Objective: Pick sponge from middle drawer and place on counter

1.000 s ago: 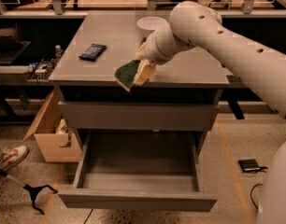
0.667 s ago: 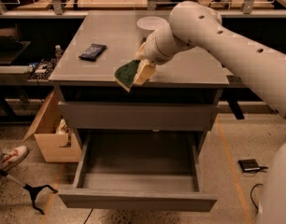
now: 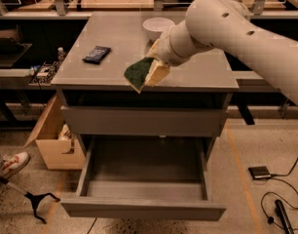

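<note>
The sponge [image 3: 139,72], dark green face toward me and pale yellow foam to its right, hangs tilted in my gripper [image 3: 157,65] just above the front edge of the grey counter [image 3: 115,40]. The gripper is shut on the sponge; its fingers are mostly hidden behind the sponge and the wrist. The arm reaches in from the upper right. The middle drawer [image 3: 141,210] is pulled out below, and its inside shows nothing in it.
A white bowl [image 3: 158,28] stands at the counter's back, right behind my wrist. A flat black packet [image 3: 96,54] lies on the counter's left. A cardboard box [image 3: 50,141] sits left of the cabinet. A pedal [image 3: 260,172] and cables lie on the floor at right.
</note>
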